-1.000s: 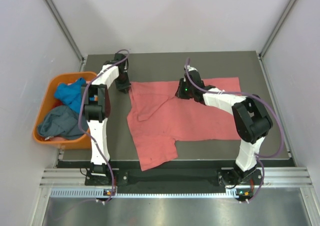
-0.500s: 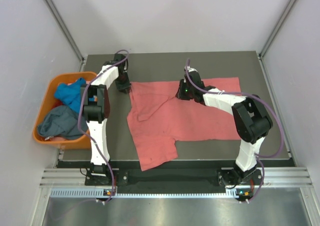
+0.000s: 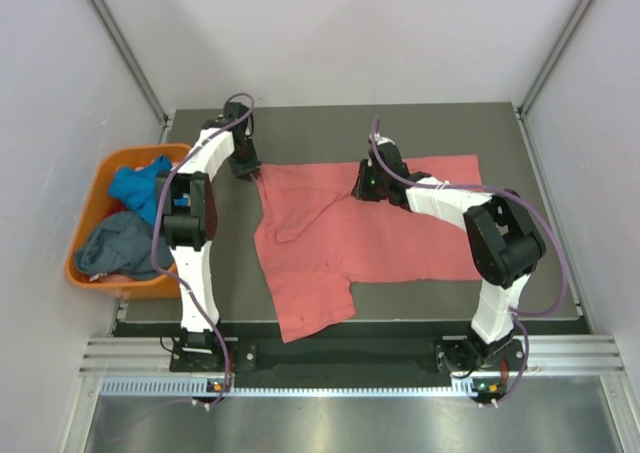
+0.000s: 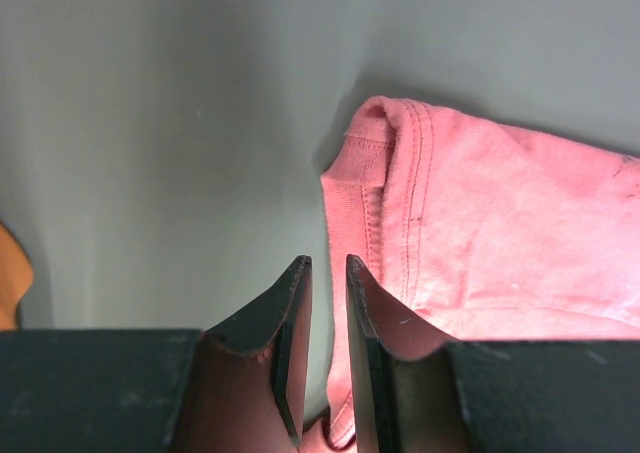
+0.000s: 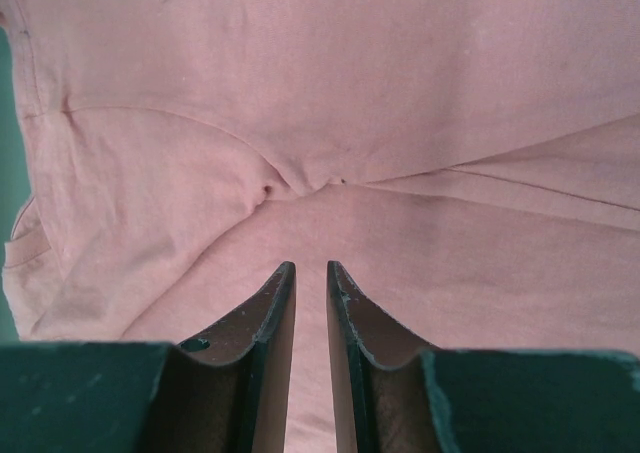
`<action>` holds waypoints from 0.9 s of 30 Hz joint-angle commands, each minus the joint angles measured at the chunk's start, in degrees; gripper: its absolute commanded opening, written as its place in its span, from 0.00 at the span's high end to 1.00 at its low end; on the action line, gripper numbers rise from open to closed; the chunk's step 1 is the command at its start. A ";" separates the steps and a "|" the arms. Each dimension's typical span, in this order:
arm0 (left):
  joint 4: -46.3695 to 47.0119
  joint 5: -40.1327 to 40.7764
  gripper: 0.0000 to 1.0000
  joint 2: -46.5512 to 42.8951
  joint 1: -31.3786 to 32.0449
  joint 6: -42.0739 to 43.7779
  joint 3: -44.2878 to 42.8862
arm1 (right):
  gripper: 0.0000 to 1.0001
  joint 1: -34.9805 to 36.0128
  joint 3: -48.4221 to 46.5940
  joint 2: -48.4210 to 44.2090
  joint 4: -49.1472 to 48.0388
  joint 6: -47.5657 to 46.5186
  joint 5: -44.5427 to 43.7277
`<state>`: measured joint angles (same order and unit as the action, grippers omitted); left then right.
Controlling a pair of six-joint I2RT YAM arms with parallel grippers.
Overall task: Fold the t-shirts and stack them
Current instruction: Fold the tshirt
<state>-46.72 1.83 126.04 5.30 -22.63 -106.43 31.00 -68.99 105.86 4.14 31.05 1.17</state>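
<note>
Right gripper (image 5: 310,266) is low over the middle of the salmon-pink t-shirt (image 3: 400,243), jaws a thin slit apart, nothing pinched. The shirt's spread on the bench (image 3: 450,133), one flap reaching bottom centre of the top view. Blue t-shirt (image 3: 135,188) and grey t-shirt (image 3: 115,248) sit in the orange tub (image 3: 112,165), mid left. Further back, left gripper (image 4: 325,261) is at the shirt's upper-left corner, jaws nearly together, can't tell if it's nipping the hem. Looks like flattening before the first fold; next it needs a proper grab on an edge
</note>
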 commanded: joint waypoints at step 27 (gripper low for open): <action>1.28 5.56 1.00 11.60 -0.11 3.56 -8.96 | 0.82 22.94 4.82 -3.38 1.13 4.80 -7.75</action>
<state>-46.96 4.01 134.10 5.82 -21.58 -113.58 50.59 -66.17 105.34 5.50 33.56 -2.59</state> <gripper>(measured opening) 0.011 0.186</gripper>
